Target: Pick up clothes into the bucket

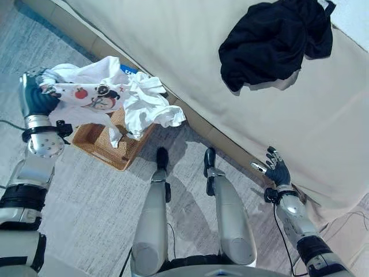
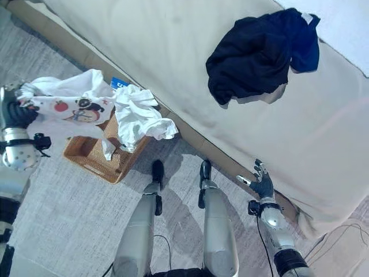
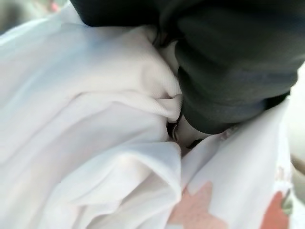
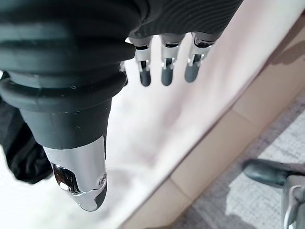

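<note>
White shirt (image 1: 92,92) bunched in the left hand (image 1: 36,97) hangs over the basket (image 1: 109,144), partly draped in, not yet let go. Right hand (image 1: 275,168) is released, empty. Dark garment (image 1: 277,40) on the bed (image 1: 173,46) is left to collect.

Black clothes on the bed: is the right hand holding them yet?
No. The black clothes lie on the bed, while the right hand hangs open, apart from them.

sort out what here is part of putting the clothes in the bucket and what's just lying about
Part of the job:
- white printed garment, held up by the left hand
- white cloth draped over the basket
- wicker basket
- dark garment on the bed

Just there:
- bed
- right hand, open, holding nothing
</note>
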Tool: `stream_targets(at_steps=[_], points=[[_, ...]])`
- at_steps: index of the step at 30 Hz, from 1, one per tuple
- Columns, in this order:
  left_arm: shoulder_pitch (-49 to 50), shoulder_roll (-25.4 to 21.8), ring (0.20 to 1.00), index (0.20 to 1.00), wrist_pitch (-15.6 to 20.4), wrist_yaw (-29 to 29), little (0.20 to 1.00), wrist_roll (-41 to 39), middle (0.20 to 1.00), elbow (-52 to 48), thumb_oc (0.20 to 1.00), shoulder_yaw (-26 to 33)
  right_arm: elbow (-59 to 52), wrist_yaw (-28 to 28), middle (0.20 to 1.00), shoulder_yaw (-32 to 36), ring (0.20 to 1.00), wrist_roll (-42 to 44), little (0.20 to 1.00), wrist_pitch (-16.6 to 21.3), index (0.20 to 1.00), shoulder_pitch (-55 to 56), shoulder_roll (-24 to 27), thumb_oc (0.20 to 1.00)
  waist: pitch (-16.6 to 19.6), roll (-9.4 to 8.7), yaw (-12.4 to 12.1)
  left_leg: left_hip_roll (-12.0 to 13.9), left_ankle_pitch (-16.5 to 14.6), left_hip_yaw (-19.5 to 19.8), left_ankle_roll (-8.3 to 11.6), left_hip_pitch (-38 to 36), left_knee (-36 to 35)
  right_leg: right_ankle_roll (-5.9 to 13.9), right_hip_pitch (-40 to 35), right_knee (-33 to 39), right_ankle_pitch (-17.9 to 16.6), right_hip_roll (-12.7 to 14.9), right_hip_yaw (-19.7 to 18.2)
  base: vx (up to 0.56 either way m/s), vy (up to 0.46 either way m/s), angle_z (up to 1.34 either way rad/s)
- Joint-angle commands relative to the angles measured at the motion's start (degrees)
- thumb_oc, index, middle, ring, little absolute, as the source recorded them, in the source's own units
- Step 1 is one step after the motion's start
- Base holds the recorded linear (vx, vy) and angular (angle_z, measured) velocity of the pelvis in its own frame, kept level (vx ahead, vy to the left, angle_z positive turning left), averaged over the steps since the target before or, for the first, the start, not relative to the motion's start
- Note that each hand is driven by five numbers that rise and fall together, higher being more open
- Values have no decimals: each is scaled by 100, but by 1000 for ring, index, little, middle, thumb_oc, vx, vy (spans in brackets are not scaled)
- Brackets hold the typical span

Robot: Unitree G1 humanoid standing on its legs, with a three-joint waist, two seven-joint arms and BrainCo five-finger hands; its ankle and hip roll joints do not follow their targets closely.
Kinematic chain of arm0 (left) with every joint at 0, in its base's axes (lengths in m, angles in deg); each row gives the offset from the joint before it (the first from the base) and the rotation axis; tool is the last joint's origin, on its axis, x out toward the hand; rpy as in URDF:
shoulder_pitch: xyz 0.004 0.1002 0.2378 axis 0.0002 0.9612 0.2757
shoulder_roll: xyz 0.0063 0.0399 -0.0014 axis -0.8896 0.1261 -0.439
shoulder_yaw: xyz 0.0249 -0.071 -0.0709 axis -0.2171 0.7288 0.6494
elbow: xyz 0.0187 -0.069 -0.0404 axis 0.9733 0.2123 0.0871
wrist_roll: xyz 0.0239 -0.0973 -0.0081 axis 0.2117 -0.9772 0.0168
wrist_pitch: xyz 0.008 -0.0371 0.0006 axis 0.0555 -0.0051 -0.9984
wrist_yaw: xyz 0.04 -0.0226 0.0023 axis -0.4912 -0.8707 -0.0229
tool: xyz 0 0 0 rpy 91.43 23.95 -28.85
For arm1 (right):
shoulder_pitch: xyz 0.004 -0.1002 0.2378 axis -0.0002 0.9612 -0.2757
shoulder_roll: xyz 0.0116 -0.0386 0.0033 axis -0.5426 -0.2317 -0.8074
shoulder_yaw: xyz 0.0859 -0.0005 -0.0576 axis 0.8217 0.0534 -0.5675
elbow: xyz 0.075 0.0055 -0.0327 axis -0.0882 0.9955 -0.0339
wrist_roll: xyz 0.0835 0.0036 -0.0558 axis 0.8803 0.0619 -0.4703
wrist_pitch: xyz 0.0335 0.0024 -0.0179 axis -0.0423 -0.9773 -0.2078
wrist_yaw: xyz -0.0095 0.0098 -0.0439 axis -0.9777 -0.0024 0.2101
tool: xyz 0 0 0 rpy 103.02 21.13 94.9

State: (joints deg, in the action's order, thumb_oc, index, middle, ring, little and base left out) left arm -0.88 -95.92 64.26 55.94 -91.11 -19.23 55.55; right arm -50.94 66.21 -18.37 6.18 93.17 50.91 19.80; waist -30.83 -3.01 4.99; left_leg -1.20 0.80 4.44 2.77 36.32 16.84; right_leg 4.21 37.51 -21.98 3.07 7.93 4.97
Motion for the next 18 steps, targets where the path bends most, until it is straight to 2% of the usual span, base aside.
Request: stream_targets(at_steps=[1,3,8,18], points=[[-348,-19,200,200,183,-129,200,73,200,438,200,-16,-270,8,1000,77,1000,73,1000,195,1000,68,285,1000,104,-137,99,-174,-118,-65,-198,31,37,299,40,403,-429,232,-125,14,23,-3],[-407,137,200,200,96,-220,200,109,200,414,200,-167,-363,31,1000,85,1000,74,1000,201,1000,39,293,1000,104,-164,137,-164,-127,-94,-198,155,85,299,145,392,-446,221,-138,23,30,-7],[-728,456,200,200,-72,-300,200,144,200,1367,200,-426,-629,163,1000,30,1000,144,1000,256,1000,-194,312,1000,104,-339,271,-121,-240,-167,-226,603,428,302,520,305,-497,151,-260,12,28,-12],[-704,699,200,200,-322,-146,200,-655,200,2193,200,155,-1190,360,1000,10,1000,187,1000,318,1000,-223,231,1000,104,-761,386,11,-398,-140,-239,1474,970,310,1192,232,-589,-18,-232,4,-10,-10]])
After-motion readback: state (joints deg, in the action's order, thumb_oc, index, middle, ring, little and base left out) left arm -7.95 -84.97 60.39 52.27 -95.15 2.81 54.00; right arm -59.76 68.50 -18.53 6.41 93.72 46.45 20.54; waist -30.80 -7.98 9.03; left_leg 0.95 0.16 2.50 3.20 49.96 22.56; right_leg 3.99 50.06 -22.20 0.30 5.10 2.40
